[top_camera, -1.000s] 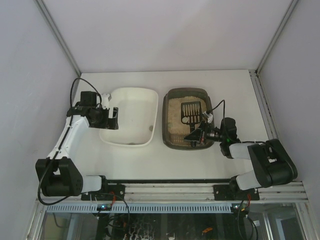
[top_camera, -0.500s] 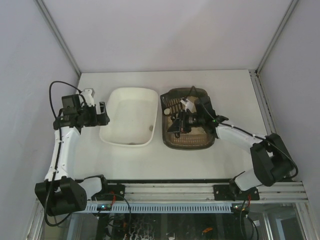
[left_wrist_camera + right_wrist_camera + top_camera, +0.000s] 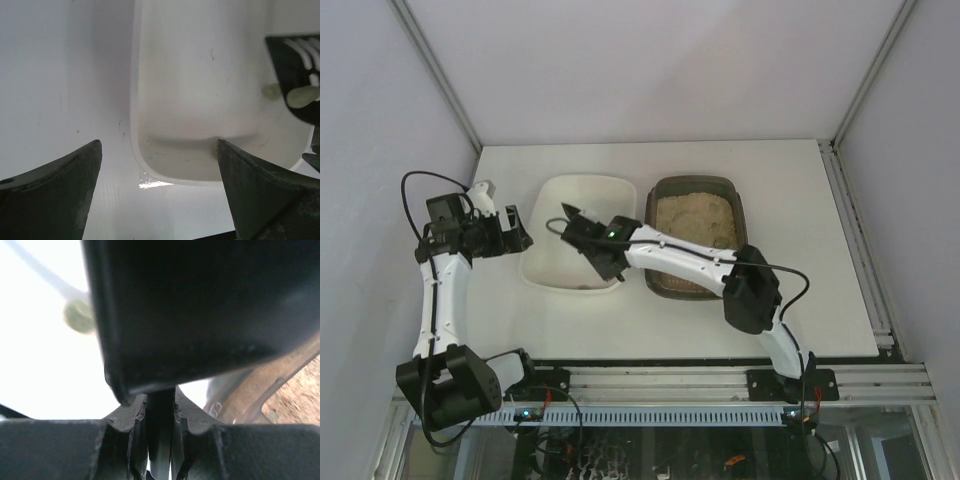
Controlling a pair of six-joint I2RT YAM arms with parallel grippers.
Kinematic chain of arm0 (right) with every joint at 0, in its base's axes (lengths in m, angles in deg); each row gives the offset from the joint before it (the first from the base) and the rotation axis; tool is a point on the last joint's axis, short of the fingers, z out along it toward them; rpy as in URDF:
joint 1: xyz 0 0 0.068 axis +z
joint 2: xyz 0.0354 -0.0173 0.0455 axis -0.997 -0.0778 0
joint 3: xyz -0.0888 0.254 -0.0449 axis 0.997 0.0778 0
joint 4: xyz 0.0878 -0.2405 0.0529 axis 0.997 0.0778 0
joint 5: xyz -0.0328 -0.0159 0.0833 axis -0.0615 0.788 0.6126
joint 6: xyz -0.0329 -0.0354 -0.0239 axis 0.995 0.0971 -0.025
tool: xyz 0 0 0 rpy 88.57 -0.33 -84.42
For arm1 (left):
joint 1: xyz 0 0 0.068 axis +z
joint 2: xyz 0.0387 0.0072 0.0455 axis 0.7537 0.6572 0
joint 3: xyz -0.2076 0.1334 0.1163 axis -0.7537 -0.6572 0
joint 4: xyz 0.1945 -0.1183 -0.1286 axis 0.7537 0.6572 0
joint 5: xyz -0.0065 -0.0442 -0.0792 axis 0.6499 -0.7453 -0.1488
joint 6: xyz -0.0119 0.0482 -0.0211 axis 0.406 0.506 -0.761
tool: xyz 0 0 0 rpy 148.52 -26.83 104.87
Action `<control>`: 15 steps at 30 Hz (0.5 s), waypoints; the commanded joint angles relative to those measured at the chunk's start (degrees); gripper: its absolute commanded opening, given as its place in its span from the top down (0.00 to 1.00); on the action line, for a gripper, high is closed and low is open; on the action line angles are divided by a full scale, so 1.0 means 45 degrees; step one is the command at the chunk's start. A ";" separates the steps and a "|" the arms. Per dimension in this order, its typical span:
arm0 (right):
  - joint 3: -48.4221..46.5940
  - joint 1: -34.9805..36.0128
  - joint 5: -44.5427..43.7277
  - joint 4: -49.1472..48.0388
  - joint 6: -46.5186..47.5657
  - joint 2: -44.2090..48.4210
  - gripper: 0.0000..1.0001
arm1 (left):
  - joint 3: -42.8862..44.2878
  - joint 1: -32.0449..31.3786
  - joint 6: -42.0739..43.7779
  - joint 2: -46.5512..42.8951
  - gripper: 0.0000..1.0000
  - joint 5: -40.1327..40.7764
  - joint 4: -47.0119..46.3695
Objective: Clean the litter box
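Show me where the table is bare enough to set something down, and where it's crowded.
Bare: on the table, the strip behind the white tray and litter box, and the patch from litter box to right edge. Crowded: over the white tray, where the right end effector holds the scoop, and its left side, by the open left end effector.

The white worktop [image 3: 790,180] carries two trays of about the same size, side by side and roughly midway between its far and near edges. The white tray [image 3: 582,180] lies left of centre. The litter box [image 3: 695,180], dark brown-grey and filled with beige litter, lies just beside it on the right, their long sides parallel. The right-hand strip and both far corners are bare.
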 commanded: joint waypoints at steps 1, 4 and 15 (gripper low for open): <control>-0.0692 0.0482 -0.3564 0.2967 0.0984 -0.0528 1.00 | -0.0349 0.0114 0.0266 -0.0424 0.00 -0.0425 -0.0266; -0.0669 0.0491 -0.3627 0.2856 0.0907 -0.0511 1.00 | -0.0359 0.0125 0.0302 -0.0347 0.00 -0.0489 -0.0247; -0.0592 0.0668 -0.4304 0.2326 0.0690 0.0519 1.00 | -0.0222 0.0110 0.0430 -0.0190 0.00 -0.0985 -0.0015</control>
